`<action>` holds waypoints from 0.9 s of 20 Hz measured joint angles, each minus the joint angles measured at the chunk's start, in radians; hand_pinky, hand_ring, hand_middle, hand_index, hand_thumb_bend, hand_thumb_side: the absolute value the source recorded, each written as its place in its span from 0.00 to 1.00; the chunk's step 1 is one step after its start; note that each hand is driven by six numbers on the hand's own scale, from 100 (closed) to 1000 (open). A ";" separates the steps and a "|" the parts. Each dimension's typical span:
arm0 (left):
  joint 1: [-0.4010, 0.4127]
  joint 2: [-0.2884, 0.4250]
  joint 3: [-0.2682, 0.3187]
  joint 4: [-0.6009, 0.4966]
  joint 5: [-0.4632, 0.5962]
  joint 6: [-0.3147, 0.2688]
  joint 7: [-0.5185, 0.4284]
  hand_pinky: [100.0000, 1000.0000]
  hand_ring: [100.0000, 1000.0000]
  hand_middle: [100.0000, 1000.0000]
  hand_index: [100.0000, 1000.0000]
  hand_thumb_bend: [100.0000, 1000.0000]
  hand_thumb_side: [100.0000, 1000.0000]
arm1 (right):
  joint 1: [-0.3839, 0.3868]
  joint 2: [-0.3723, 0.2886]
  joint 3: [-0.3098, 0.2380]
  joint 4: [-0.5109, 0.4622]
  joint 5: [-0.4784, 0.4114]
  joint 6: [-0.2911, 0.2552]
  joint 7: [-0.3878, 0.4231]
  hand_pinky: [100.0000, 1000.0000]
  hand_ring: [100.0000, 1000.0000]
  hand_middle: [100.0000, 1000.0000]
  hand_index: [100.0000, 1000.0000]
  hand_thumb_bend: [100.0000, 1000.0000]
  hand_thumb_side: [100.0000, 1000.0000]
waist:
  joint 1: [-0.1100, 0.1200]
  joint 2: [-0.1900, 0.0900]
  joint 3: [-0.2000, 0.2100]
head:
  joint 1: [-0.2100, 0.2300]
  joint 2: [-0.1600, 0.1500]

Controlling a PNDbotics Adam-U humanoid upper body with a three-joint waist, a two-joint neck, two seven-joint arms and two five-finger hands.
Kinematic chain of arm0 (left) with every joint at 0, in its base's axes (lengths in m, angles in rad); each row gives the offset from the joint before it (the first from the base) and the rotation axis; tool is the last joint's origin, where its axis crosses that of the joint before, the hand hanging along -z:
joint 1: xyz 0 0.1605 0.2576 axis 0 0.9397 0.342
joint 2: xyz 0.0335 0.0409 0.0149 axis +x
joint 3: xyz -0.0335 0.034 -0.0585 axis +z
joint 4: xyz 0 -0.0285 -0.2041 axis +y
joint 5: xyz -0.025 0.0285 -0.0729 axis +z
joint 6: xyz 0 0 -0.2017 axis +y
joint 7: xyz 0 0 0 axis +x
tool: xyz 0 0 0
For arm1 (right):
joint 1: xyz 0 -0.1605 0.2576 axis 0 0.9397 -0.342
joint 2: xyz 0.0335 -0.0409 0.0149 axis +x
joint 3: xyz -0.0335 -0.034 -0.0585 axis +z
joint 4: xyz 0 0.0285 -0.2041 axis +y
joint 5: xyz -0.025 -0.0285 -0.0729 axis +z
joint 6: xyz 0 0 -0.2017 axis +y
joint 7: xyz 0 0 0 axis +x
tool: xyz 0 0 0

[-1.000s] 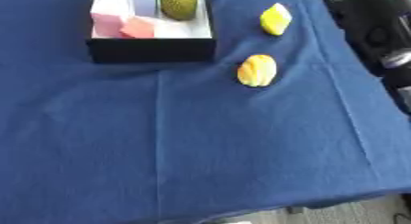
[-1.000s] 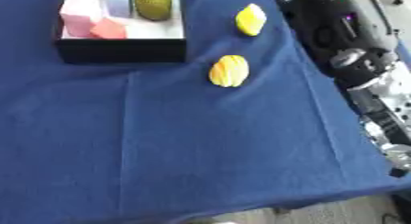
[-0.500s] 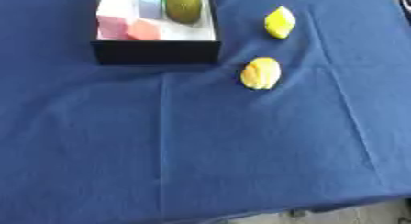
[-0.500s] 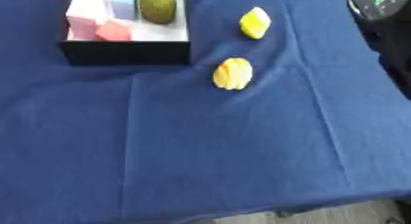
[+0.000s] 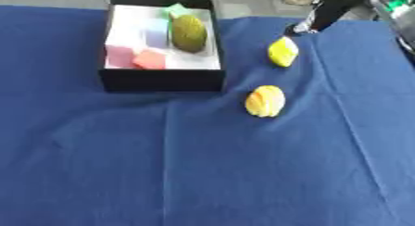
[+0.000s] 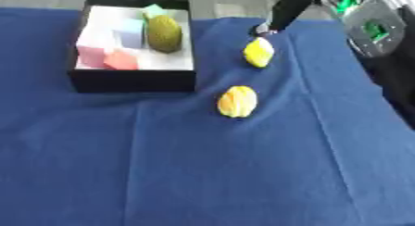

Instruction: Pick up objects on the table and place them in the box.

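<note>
A black box with a white inside stands at the upper left of the blue cloth. In it lie a green-brown oval fruit, a pink block, a red block, a pale blue block and a small green piece. A yellow lemon-like piece lies to the right of the box. A yellow-orange ribbed piece lies nearer, in front of the box's right corner. My right hand comes in from the upper right, straight black fingers pointing left and slightly down just above and behind the lemon-like piece, holding nothing. My left hand does not show.
The blue cloth covers the whole table, with creases running across it. Grey and green parts of my right arm fill the upper right corner. Grey floor shows past the table's far edge.
The view has shifted, so the box and yellow pieces sit lower in the picture. My right hand, earlier at the right edge, now reaches in from the top right near the lemon-like piece.
</note>
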 measured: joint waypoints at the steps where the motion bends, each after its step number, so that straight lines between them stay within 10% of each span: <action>1: -0.002 0.000 0.000 0.000 0.000 0.000 0.000 0.75 0.77 0.75 0.79 0.00 0.58 | -0.006 0.008 0.000 0.023 0.007 -0.006 -0.001 0.91 0.87 0.83 0.91 0.51 0.04 | 0.000 0.000 0.001 | 0.003 -0.003; 18: -0.011 -0.001 0.000 -0.001 0.000 0.004 0.003 0.74 0.77 0.75 0.79 0.00 0.57 | -0.013 0.074 -0.013 0.241 0.061 -0.042 -0.031 0.90 0.86 0.83 0.91 0.50 0.06 | 0.003 0.001 0.013 | 0.101 0.023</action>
